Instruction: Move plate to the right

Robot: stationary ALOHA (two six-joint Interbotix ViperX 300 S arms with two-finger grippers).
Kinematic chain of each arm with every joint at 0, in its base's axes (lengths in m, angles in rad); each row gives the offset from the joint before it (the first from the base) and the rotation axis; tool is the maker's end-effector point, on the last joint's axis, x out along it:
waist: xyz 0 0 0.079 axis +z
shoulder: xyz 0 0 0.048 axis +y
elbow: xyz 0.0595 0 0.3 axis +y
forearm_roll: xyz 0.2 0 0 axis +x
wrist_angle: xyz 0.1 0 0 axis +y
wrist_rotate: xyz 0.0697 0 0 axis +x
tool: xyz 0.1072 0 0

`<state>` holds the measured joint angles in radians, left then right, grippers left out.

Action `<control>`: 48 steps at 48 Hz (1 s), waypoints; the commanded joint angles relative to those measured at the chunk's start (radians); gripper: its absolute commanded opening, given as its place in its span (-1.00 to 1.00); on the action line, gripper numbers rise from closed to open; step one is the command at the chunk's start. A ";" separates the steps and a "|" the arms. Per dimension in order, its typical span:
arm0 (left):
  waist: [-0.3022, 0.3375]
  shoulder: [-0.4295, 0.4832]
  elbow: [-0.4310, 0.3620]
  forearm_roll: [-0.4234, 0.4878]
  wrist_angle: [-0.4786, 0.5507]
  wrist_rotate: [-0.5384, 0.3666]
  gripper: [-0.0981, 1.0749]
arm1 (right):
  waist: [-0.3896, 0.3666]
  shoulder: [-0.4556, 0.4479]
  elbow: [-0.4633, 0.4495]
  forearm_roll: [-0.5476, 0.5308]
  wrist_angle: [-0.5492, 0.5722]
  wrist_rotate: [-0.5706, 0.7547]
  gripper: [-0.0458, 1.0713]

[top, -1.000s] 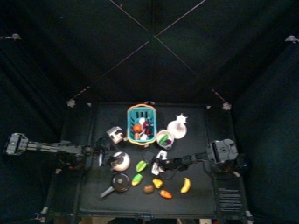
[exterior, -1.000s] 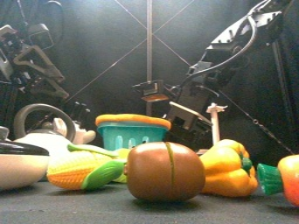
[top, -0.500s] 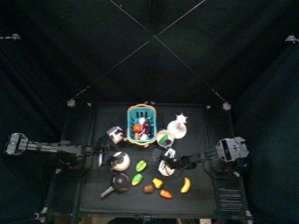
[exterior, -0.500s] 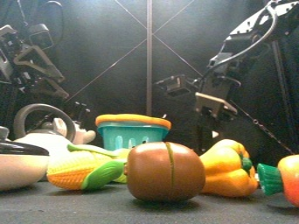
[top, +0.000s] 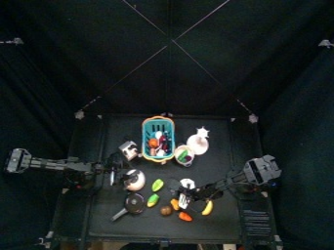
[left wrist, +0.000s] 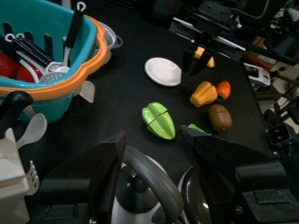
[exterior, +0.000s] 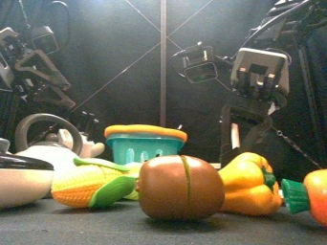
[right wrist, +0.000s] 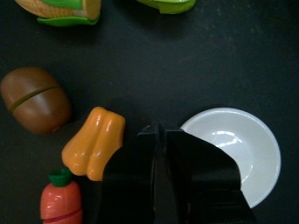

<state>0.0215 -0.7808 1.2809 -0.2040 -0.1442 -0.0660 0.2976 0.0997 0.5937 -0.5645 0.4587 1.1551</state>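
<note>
Plate [right wrist: 239,153], small, plain white and round, lies flat on the black worktop [right wrist: 140,52] just right of the worktop's middle; in the top view it sits at [top: 187,183]. In the right wrist view the right tool [right wrist: 165,140] hangs right over its rim, the dark jaws covering part of it; whether they grip the plate or stand free I cannot tell. The right arm stretches from 2 to 3 o'clock of the plate in the top view, out to the right edge. Close at 6 to 7 o'clock lie a yellow pepper [right wrist: 93,142], a brown potato [right wrist: 37,99] and a carrot [right wrist: 61,203]; corn [exterior: 92,186] and a green piece [left wrist: 159,120] lie near 9 o'clock. At 11 o'clock, well apart, stands the teal basket [top: 158,130]. The left tool [left wrist: 158,188] rests at the worktop's left, jaws wide apart over a kettle [exterior: 52,139].
</note>
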 commanded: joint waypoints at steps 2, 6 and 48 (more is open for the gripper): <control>0.002 0.002 -0.014 0.000 -0.011 0.000 0.68 | 0.018 -0.026 -0.023 0.002 0.046 0.003 0.12; 0.002 0.002 -0.012 0.000 -0.011 0.000 0.68 | 0.032 -0.031 -0.021 0.003 0.101 0.002 0.29; 0.002 0.002 -0.009 0.000 -0.011 0.000 0.68 | 0.048 0.055 -0.031 -0.012 0.298 0.008 0.53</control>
<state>0.0215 -0.7808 1.2839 -0.2040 -0.1442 -0.0660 0.3482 0.1749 0.5691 -0.5798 0.7455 1.1612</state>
